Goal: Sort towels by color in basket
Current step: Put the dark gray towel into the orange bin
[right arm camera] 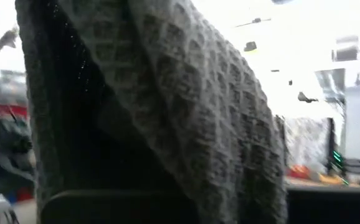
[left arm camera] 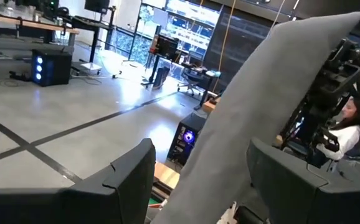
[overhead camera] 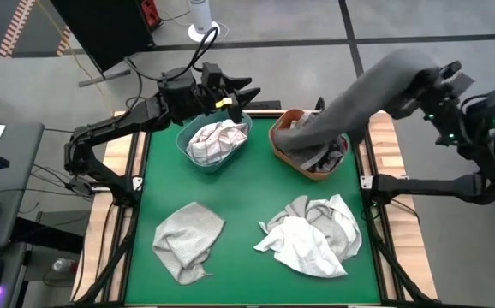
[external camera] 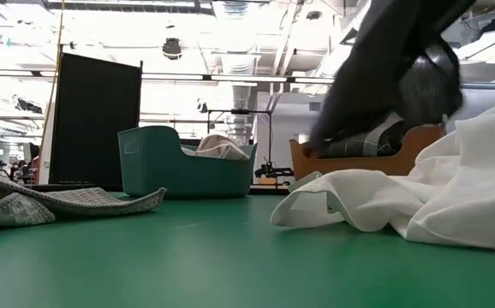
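My right gripper point(overhead camera: 440, 77) is raised beyond the table's right edge, shut on a dark grey waffle-weave towel point(overhead camera: 367, 94). The towel slants down into the brown basket point(overhead camera: 316, 174) at the far right, which also holds a dark checked cloth point(overhead camera: 329, 156). My left gripper point(overhead camera: 230, 96) hangs open and level over the far rim of the teal basket point(overhead camera: 187, 144), which holds a white checked towel point(overhead camera: 217, 139). A light grey towel point(overhead camera: 187, 239) and a white towel pile point(overhead camera: 312, 238) lie on the green mat. My right gripper holds the dark grey towel by its upper end point(overhead camera: 423, 73). The cloth point(right arm camera: 186, 93) drapes over the fingers and hides the place of contact. The towel stretches in a long slanting band below the gripper, and its lower end point(overhead camera: 303, 137) rests in the brown basket.
Wooden strips point(overhead camera: 397, 171) border the green mat point(overhead camera: 239, 214) on both sides. In the low view the white towel point(external camera: 453, 188) rises high at the near right and the light grey towel point(external camera: 50, 201) lies flat at the near left. A person point(left arm camera: 348, 127) sits beyond the table.
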`<act>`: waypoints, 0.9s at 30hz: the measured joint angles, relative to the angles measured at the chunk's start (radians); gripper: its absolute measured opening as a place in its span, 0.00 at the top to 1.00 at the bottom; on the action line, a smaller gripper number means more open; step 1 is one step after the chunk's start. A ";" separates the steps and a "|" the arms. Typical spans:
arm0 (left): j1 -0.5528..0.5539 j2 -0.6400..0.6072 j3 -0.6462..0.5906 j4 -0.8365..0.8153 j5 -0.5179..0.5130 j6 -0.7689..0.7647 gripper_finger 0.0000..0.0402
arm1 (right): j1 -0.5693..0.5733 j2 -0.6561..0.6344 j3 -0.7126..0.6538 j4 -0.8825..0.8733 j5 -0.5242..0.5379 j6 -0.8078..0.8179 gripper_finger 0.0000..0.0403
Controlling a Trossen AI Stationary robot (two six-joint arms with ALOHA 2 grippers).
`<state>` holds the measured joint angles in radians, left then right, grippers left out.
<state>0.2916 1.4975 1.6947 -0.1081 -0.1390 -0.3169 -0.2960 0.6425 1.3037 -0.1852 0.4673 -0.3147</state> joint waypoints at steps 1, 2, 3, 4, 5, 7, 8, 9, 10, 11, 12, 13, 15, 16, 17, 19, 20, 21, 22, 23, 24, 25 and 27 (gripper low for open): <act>0.000 0.000 0.000 -0.003 0.000 0.000 0.40 | 0.000 0.001 0.000 -0.026 0.024 -0.001 0.93; 0.000 0.000 0.000 -0.005 0.000 -0.001 0.40 | 0.000 0.005 0.000 -0.053 0.052 -0.004 0.93; 0.000 0.000 0.000 -0.007 0.000 -0.001 0.40 | 0.000 0.008 -0.001 -0.080 0.073 -0.007 0.93; 0.000 0.000 0.000 -0.009 0.000 -0.002 0.40 | 0.000 0.012 -0.001 -0.106 0.083 -0.008 0.93; 0.000 0.000 0.000 -0.008 0.000 -0.002 0.40 | 0.000 0.016 -0.002 -0.129 0.084 -0.003 0.93; 0.000 0.000 0.000 -0.008 0.000 -0.002 0.40 | 0.002 0.026 -0.002 -0.165 0.056 0.026 0.93; 0.000 0.000 0.000 -0.008 0.000 -0.002 0.40 | 0.002 0.034 -0.002 -0.185 0.021 0.050 0.93; 0.000 0.000 0.000 -0.008 0.000 -0.003 0.40 | 0.002 0.043 -0.001 -0.207 -0.014 0.082 0.93; 0.000 0.000 0.000 -0.008 0.000 -0.005 0.40 | 0.002 0.057 -0.001 -0.231 -0.039 0.118 0.93; 0.000 0.000 0.000 -0.008 0.000 -0.007 0.40 | 0.002 0.073 -0.001 -0.262 -0.052 0.155 0.93; 0.000 0.000 0.000 -0.008 0.000 -0.011 0.40 | 0.003 0.091 -0.001 -0.300 -0.058 0.192 0.93; 0.000 0.000 0.000 -0.007 0.000 -0.011 0.40 | 0.003 0.113 -0.001 -0.342 -0.061 0.226 0.93; 0.000 0.000 0.000 -0.007 0.000 -0.012 0.40 | -0.001 0.165 -0.008 -0.408 -0.058 0.286 0.93; 0.000 0.000 0.000 -0.007 0.000 -0.013 0.40 | -0.004 0.192 -0.019 -0.421 -0.052 0.313 0.93; 0.000 0.000 0.000 -0.007 0.000 -0.013 0.40 | -0.010 0.219 -0.029 -0.435 -0.049 0.337 0.93; 0.000 0.000 0.000 -0.007 0.000 -0.014 0.40 | -0.025 0.279 -0.049 -0.434 -0.045 0.373 0.92; 0.000 0.000 0.000 -0.007 0.000 -0.018 0.40 | -0.031 0.308 -0.056 -0.419 -0.046 0.385 0.92; 0.000 0.000 0.000 -0.007 0.000 -0.023 0.40 | -0.036 0.340 -0.062 -0.392 -0.046 0.391 0.92; 0.000 0.000 0.000 -0.007 0.000 -0.030 0.40 | -0.039 0.372 -0.064 -0.363 -0.046 0.392 0.92; -0.001 0.000 0.000 -0.008 0.000 -0.037 0.40 | -0.042 0.403 -0.064 -0.326 -0.048 0.389 0.92; -0.002 0.000 0.000 -0.009 0.000 -0.047 0.40 | -0.047 0.431 -0.064 -0.278 -0.051 0.378 0.92; -0.004 0.000 0.000 -0.013 0.000 -0.054 0.40 | -0.054 0.457 -0.064 -0.222 -0.056 0.364 0.92; -0.007 0.004 0.000 -0.023 0.000 -0.064 0.40 | -0.073 0.505 -0.064 -0.094 -0.059 0.325 0.92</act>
<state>0.2849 1.5018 1.6947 -0.1308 -0.1390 -0.3811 -0.3688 1.1477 1.2396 -0.2788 0.4088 0.0100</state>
